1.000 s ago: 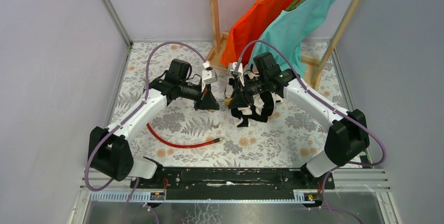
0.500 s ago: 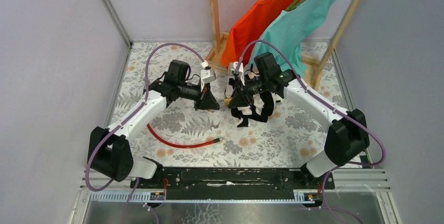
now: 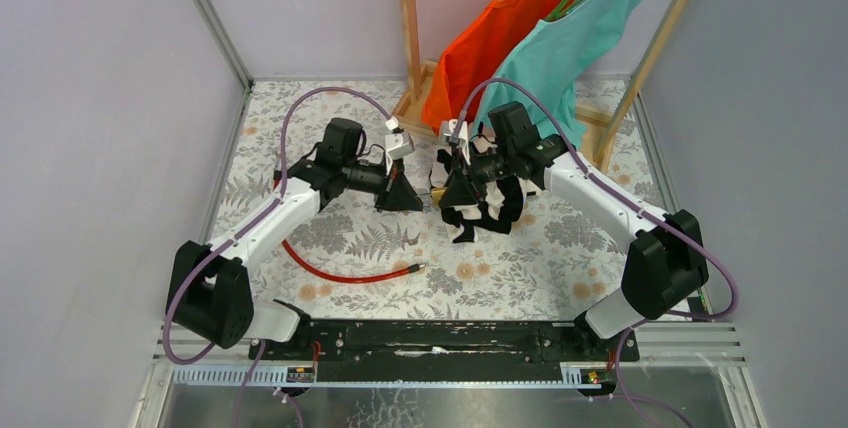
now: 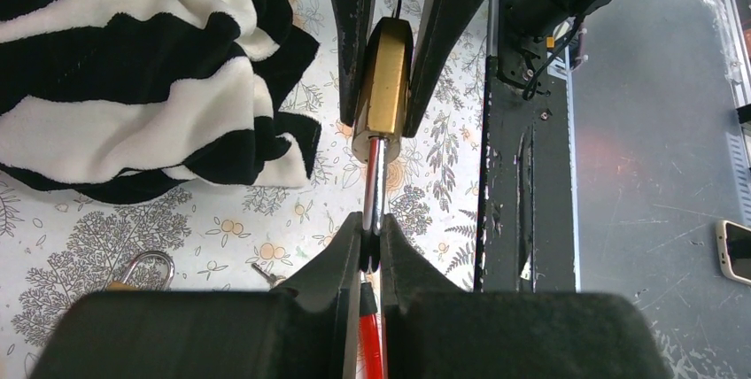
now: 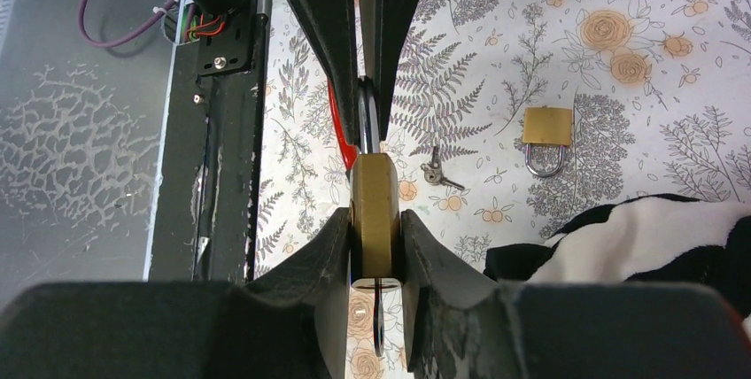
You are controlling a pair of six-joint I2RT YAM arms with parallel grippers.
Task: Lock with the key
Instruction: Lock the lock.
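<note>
Tightens the right jaws (image 5: pixel 374 220) since a second ago, clamping the flat faces of a smooth brass padlock (image 5: pixel 374 189). Pinches its round steel shackle (image 4: pixel 375 171) in the clenched left jaws (image 4: pixel 370 228). Leaves the loose keys, tiny, thin, silvery-grey, flat on the floral counter (image 5: pixel 576 42) below both jaws, untouched. Shows more than one key and two padlocks, the second padlock (image 5: pixel 546 127) loose beyond the loose keys.

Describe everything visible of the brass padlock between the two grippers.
The brass padlock is a flat-sided yellow-metal block with a steel shackle. It hangs level above the floral table. Jaws of the right gripper clamp its body; those of the left gripper pinch the shackle. A thin dark sliver juts from its base.
</note>
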